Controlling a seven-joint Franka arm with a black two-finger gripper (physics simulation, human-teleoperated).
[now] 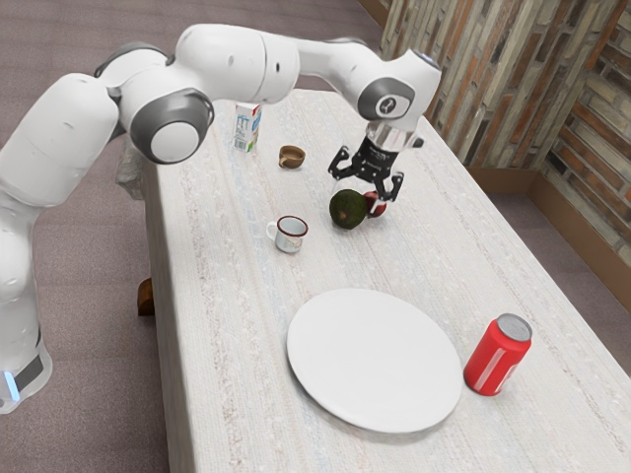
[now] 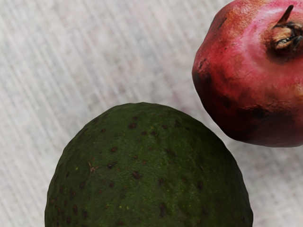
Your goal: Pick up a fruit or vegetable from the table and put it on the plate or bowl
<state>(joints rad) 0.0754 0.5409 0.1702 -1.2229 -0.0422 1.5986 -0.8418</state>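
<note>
A dark green avocado lies on the table beside a red pomegranate, and the two almost touch. My gripper hangs open just above them, its fingers spread over both fruits and holding nothing. In the wrist view the avocado looms large right under my hand, with the pomegranate close beside it, stem end up. The white plate lies bare nearer the table's front, well apart from the fruits.
A white enamel mug stands to the exterior view's left of the avocado. Farther back are a small brown cup and a milk carton. A red soda can stands to the right of the plate.
</note>
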